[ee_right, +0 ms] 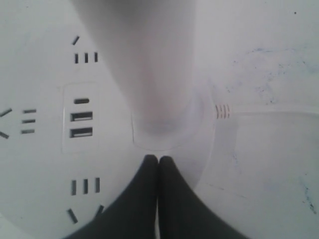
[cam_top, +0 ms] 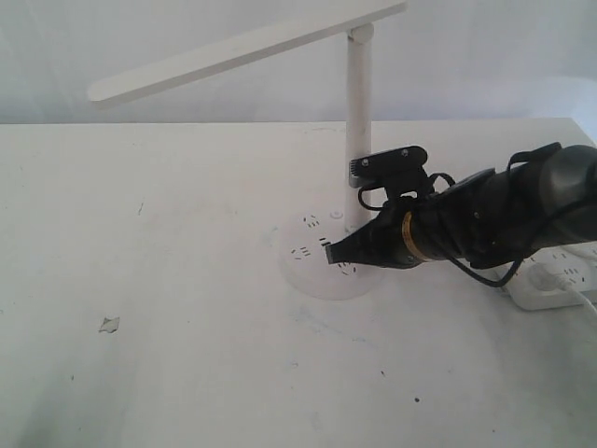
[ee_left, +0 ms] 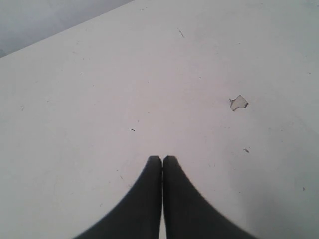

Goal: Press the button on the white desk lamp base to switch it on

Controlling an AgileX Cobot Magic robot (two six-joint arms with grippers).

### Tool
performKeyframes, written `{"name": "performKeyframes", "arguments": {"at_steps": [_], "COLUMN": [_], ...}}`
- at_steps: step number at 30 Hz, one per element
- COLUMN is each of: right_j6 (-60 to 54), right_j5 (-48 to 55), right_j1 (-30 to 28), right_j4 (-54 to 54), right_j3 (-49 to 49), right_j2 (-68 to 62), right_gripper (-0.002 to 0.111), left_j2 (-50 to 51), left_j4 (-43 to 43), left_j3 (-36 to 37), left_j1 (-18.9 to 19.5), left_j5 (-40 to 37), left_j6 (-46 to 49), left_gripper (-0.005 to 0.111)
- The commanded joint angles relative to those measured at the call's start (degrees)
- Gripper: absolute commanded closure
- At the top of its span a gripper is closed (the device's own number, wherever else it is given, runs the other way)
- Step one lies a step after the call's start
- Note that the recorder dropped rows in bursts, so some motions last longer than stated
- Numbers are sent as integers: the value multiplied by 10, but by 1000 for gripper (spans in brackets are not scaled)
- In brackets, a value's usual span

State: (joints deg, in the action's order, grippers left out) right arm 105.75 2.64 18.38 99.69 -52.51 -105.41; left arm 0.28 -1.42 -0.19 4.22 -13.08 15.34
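White desk lamp base (cam_top: 308, 275) sits mid-frame on the pale table (cam_top: 140, 233). Left gripper (ee_left: 162, 160), jaws pressed together and holding nothing, hovers over bare tabletop near a small chip (ee_left: 239, 102). Right gripper (ee_right: 158, 159), jaws likewise closed, points at the base just beside the pole (ee_right: 149, 74); whether it touches is unclear. A power strip (cam_top: 550, 280) lies at the right edge.

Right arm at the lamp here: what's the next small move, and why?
Probably a short press downward with the right gripper: its shut tips sit over the white desk lamp base, at the edge of the outlined panel around the pole; contact is not clear.
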Motion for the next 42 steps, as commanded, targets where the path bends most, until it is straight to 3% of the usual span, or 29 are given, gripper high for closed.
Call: {"name": "performKeyframes", "arguments": {"at_steps": [1,10,25,38,42], "right_j6": [-2,-2,-2,-2,-2], "right_j5": [-10,-11,-26,46,48], "right_j1": [-2,-2,-2,-2,-2], "right_j4": [3,3,3,3,3], "right_j3": [-3,-2,9,156,219], "right_j2": [-4,-50,163,311,412], "right_gripper": [108,108,108,108,108], "left_j2": [-3,-3,-3,-3,-3], "left_j4": [-2,-2,-2,-2,-2], "left_j3": [2,2,2,2,2], "left_j1": [-2,-2,-2,-2,-2], "left_j5": [-2,-2,-2,-2,-2], "left_j6": [-1,-1,-1,-1,-1], "left_gripper": [107,107,107,107,107]}}
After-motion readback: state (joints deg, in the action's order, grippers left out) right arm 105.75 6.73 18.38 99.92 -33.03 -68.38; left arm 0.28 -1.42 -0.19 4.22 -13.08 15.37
